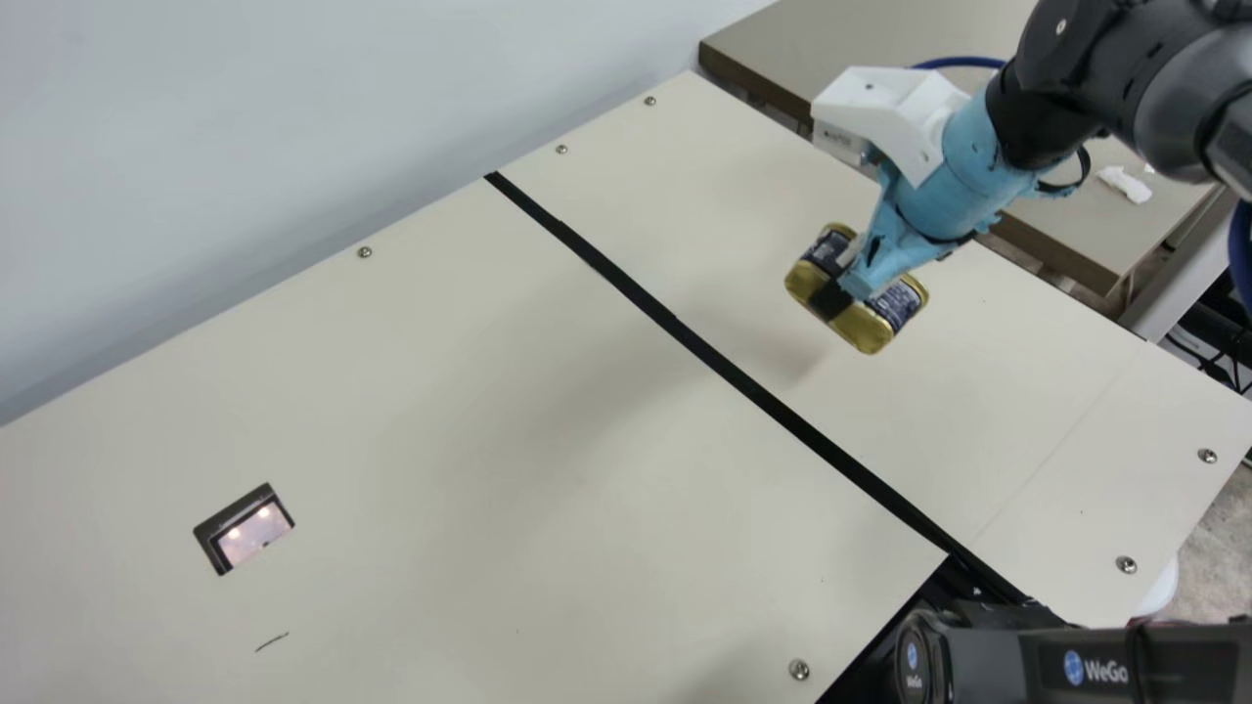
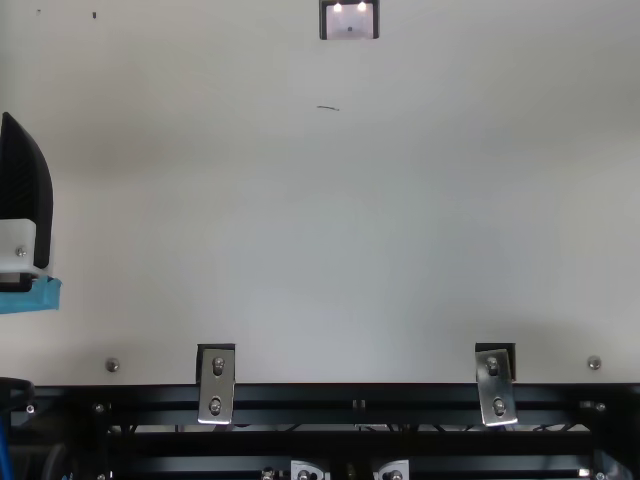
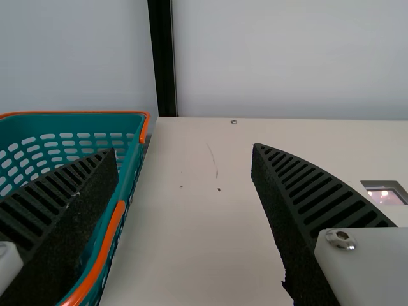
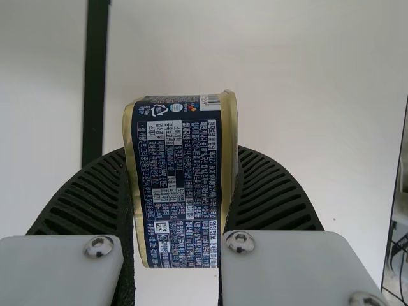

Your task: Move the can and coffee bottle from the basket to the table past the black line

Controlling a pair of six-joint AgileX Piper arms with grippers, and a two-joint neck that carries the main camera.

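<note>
- Left edge of the top view, and there's the left gripper [image 2: 22, 190], jaws spread wide, nothing between them!
- Just beside it, in its own wrist view, sits the teal basket [image 3: 107, 239], orange along the rim, standing on the table.
- Behind that, a dark upright strip [image 3: 163, 64] runs down the pale wall [image 1: 293, 117].
- Into the main view: cream table [image 1: 440, 411], with a rectangular cut-out [image 1: 245, 528] framing something glossy and lit, and a short dark pen mark [image 1: 272, 641] near it.
- Screws [image 1: 365, 252] dot the edge along the wall.
- Now the black line [image 1: 626, 279], slicing the surface on a diagonal from the wall down to the dark rail.
- And over the far side of it, here's the can [image 1: 871, 334]! Gold ends, navy label, up off the table, tilted, a soft shadow below.
- The right gripper [image 1: 841, 284] has it, jaws pinching it from both sides.
- Beyond, a grey-brown side table [image 1: 880, 39], a crumpled white scrap [image 1: 1125, 184] on top.
- Far right: a blue cable [image 1: 1240, 249], and lower down, speckled floor [image 1: 1213, 548].
</note>
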